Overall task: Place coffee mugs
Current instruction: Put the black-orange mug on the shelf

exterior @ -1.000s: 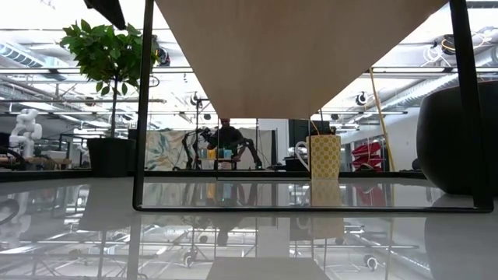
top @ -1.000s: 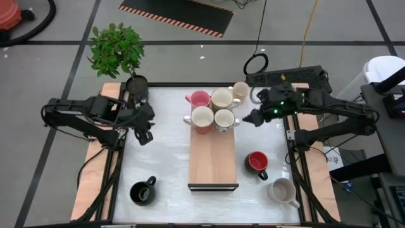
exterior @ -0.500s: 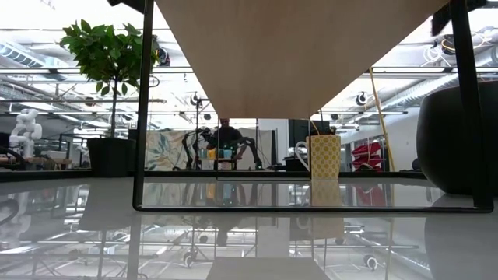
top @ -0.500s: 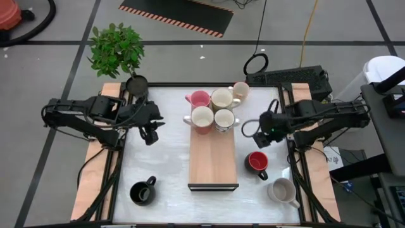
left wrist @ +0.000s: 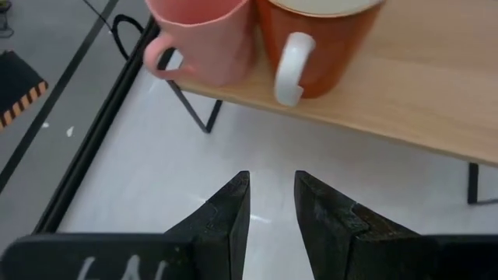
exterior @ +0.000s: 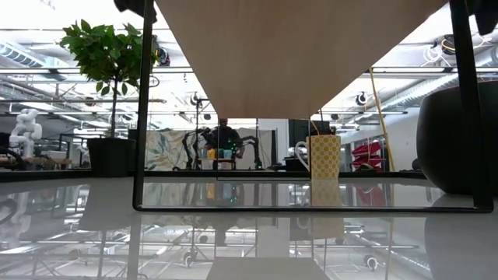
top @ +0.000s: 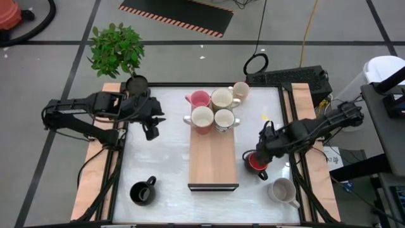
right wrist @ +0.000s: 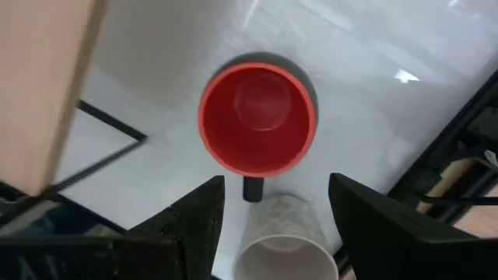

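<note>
A red-lined mug with a dark outside [top: 256, 162] [right wrist: 257, 117] stands on the white table, right of the wooden board. My right gripper [top: 258, 152] [right wrist: 276, 187] hangs above it, pointing down and part open, with the mug ahead between the fingers. Four mugs stand on the board's far end: pink [top: 199, 99] [left wrist: 206, 39], cream [top: 221, 98], red with a white handle [top: 202, 118] [left wrist: 311, 47], and cream [top: 224, 119]. My left gripper [top: 150, 130] [left wrist: 272, 206] is left of the board, open by a narrow gap.
The raised wooden board [top: 213, 158] on thin black legs runs down the table's middle. On the table stand a cream mug [top: 240, 90] at the far edge, a black mug [top: 142, 192] near-left and a pale mug [top: 283, 191] [right wrist: 284, 245] near-right. A potted plant [top: 117, 50] is far-left.
My right gripper has swung from beside the mugs at the board's far end toward the table's near edge. It has tipped downward and now stands over the red-lined mug. My left gripper has shifted slightly toward the board.
</note>
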